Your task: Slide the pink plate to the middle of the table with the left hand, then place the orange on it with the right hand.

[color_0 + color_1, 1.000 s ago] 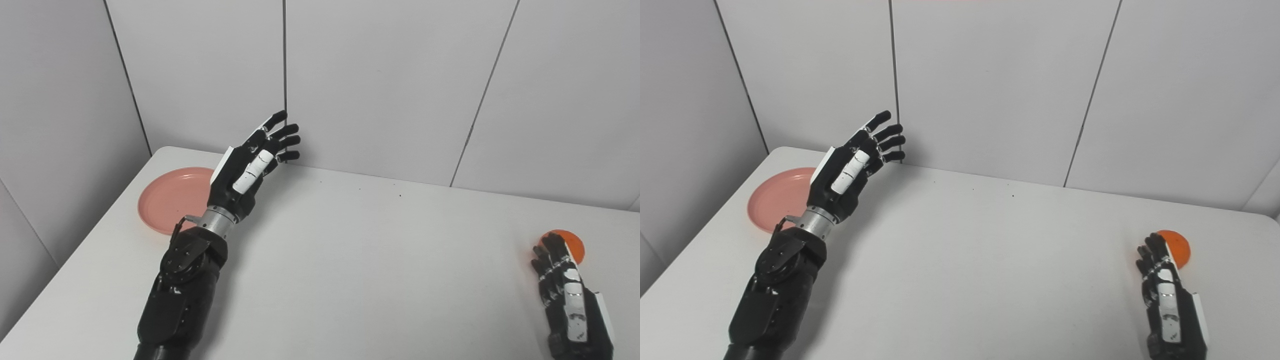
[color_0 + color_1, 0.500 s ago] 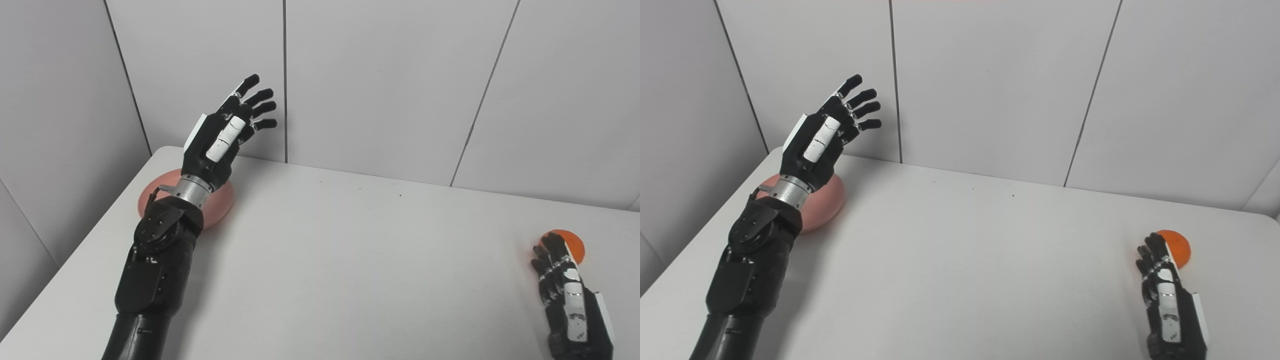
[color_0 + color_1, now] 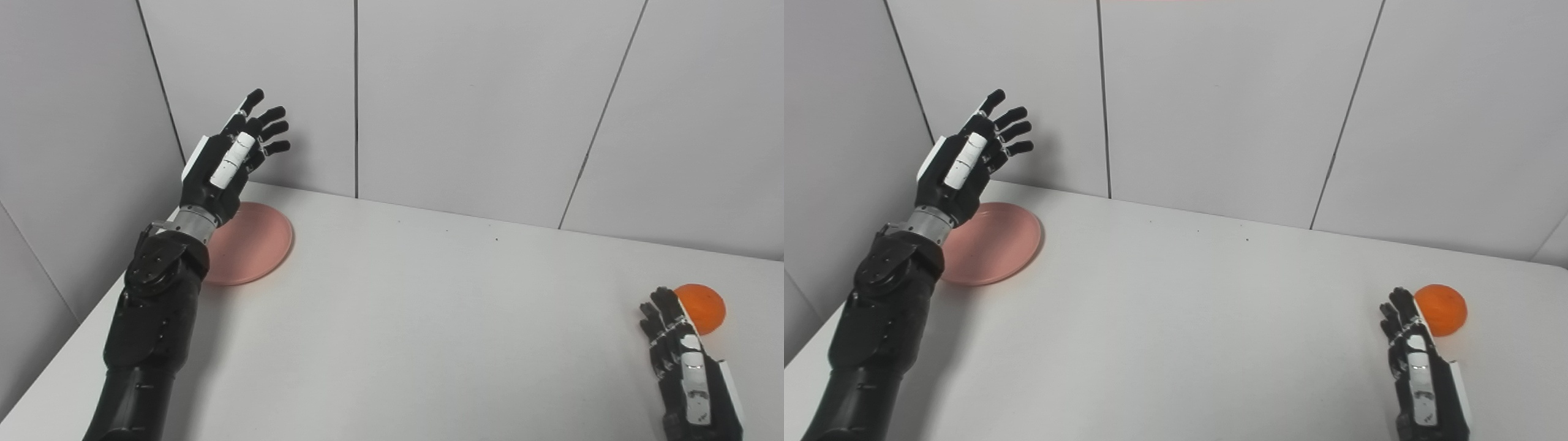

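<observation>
Two robot hands (image 3: 229,162) (image 3: 686,367) (both empty), one pink plate (image 3: 254,245), one orange (image 3: 704,306)

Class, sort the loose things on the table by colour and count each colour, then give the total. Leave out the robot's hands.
Pink: 1, the plate
Orange: 1, the orange
Total: 2

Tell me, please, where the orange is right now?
The orange sits on the table's right side near its edge, just beyond the right hand's fingertips.
</observation>
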{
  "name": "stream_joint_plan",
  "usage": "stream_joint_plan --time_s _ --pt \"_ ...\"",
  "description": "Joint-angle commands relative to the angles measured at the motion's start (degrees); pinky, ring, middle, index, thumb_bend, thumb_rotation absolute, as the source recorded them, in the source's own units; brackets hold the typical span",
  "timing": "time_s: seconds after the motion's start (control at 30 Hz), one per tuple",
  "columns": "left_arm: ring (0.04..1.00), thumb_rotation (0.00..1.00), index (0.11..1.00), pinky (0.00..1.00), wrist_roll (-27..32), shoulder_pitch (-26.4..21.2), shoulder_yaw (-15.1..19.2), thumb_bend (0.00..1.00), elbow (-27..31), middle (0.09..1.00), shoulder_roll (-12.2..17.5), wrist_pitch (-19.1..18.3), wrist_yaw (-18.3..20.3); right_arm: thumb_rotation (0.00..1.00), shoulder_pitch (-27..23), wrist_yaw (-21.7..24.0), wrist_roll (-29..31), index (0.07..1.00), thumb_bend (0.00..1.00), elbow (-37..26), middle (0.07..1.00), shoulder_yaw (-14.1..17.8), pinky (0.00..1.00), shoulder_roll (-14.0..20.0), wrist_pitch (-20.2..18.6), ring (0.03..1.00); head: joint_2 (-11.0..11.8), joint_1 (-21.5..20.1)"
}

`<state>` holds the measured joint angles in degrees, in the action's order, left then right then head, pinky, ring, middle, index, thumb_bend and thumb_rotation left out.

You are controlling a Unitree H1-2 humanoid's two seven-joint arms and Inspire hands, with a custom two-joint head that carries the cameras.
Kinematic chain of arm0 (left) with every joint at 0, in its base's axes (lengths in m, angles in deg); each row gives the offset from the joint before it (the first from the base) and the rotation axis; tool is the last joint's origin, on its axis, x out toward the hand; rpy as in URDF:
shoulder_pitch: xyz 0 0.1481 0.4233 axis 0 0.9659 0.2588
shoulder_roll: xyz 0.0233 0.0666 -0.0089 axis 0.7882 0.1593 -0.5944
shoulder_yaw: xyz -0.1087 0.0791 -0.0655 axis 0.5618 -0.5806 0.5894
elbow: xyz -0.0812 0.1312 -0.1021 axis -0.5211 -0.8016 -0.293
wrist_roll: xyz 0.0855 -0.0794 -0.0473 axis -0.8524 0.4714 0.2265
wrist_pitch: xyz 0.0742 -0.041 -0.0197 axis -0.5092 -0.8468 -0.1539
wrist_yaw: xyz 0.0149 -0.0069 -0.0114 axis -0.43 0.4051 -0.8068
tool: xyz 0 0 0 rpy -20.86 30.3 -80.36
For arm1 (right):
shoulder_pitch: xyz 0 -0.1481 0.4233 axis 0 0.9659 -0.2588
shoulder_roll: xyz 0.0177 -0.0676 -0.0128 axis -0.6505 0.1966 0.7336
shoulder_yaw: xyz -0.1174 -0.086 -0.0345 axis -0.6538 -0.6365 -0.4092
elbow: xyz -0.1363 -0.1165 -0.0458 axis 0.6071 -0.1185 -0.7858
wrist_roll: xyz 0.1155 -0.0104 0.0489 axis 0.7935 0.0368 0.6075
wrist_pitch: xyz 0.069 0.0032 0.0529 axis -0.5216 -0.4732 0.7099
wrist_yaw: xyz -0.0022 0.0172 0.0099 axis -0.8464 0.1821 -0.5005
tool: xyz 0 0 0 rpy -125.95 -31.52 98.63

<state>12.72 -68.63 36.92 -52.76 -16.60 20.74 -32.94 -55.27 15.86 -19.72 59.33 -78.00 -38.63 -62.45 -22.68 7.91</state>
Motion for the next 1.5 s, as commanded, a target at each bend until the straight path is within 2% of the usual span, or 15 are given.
stream_joint_plan --time_s 0.0,0.07,0.17,0.3,0.43,0.53,0.67,0.8,0.97,1.03,1.1,1.2,1.33,1.47 --pt "0.864 0.64 0.946 0.77 0.2 -3.6 1.2 0.98 -0.6 0.875 2.2 2.5 0.0 0.9 5.5 0.5 0.7 0.928 0.77 4.2 0.951 -1.7 0.98 -3.1 -0.7 0.947 0.0 0.1" --pt "0.867 0.64 0.943 0.81 0.2 -4.1 1.8 0.99 -2.7 0.866 2.9 3.4 0.3 0.89 5.6 0.5 0.5 0.927 0.77 4.2 0.951 -1.9 0.98 -3.0 -0.6 0.947 0.0 0.3" --pt "0.867 0.65 0.923 0.82 -0.3 -4.8 2.4 0.99 -6.0 0.851 4.0 4.9 0.6 0.89 5.6 0.5 0.6 0.924 0.77 4.2 0.949 -1.9 0.97 -2.7 -0.7 0.945 0.3 1.4" --pt "0.89 0.64 0.91 0.83 -0.2 -5.3 2.8 0.99 -8.2 0.896 5.4 5.3 0.8 0.9 5.4 0.6 0.8 0.937 0.77 4.3 0.956 -1.8 0.98 -2.5 -0.7 0.951 0.4 2.2" --pt "0.888 0.65 0.953 0.84 -1.6 -5.3 2.7 1.0 -10.4 0.893 7.1 5.7 0.2 0.92 5.3 0.9 1.3 0.949 0.76 4.5 0.964 -1.6 0.99 -2.3 -0.7 0.956 0.3 2.3" --pt "0.897 0.64 0.974 0.85 -1.8 -5.7 3.1 1.0 -14.0 0.92 8.7 7.8 0.9 0.92 5.3 0.9 1.5 0.946 0.75 4.6 0.962 -1.5 0.98 -2.2 -0.8 0.954 0.3 2.4" --pt "0.893 0.61 0.945 0.86 -1.3 -6.1 3.7 0.96 -17.5 0.893 10.1 9.9 1.8 0.91 5.4 0.9 1.5 0.942 0.74 4.5 0.957 -1.4 0.98 -2.1 -0.8 0.948 0.2 2.5" --pt "0.899 0.62 0.946 0.86 -1.5 -6.0 4.2 0.94 -19.1 0.909 11.2 10.4 1.5 0.92 5.3 0.9 1.4 0.946 0.74 4.5 0.957 -1.4 0.98 -1.9 -1.0 0.951 0.2 2.6" --pt "0.899 0.62 0.95 0.85 -1.6 -5.4 4.8 0.91 -20.1 0.901 11.7 11.0 1.2 0.92 5.4 1.1 1.4 0.936 0.74 4.3 0.953 -1.4 0.98 -1.7 -1.3 0.947 0.1 2.7" --pt "0.918 0.59 0.956 0.91 -0.9 -5.3 5.3 0.93 -20.5 0.916 11.6 10.4 1.2 0.92 5.4 1.1 1.4 0.939 0.74 4.1 0.958 -1.4 0.99 -1.7 -1.5 0.953 0.0 2.7" --pt "0.921 0.59 0.957 0.92 -0.6 -5.3 5.5 0.94 -21.5 0.919 11.7 10.5 1.6 0.92 5.5 1.2 1.4 0.94 0.74 4.1 0.96 -1.4 0.99 -1.7 -1.5 0.955 0.0 2.7" --pt "0.916 0.59 0.955 0.9 -0.8 -5.3 5.5 0.93 -23.3 0.925 11.6 10.6 1.6 0.93 5.5 1.3 1.5 0.945 0.73 4.1 0.963 -1.4 1.0 -1.6 -1.6 0.959 -0.1 2.3" --pt "0.919 0.58 0.957 0.91 -1.8 -5.2 4.7 0.95 -24.9 0.921 11.2 11.4 1.4 0.92 5.3 1.2 1.5 0.939 0.72 4.5 0.961 -1.4 0.99 -1.8 -1.6 0.954 0.0 2.0" --pt "0.907 0.62 0.977 0.88 -3.2 -5.2 3.6 1.0 -27.3 0.933 11.2 13.3 1.7 0.92 5.3 1.2 1.3 0.941 0.72 4.5 0.961 -1.5 0.98 -1.8 -1.7 0.95 0.0 1.9"
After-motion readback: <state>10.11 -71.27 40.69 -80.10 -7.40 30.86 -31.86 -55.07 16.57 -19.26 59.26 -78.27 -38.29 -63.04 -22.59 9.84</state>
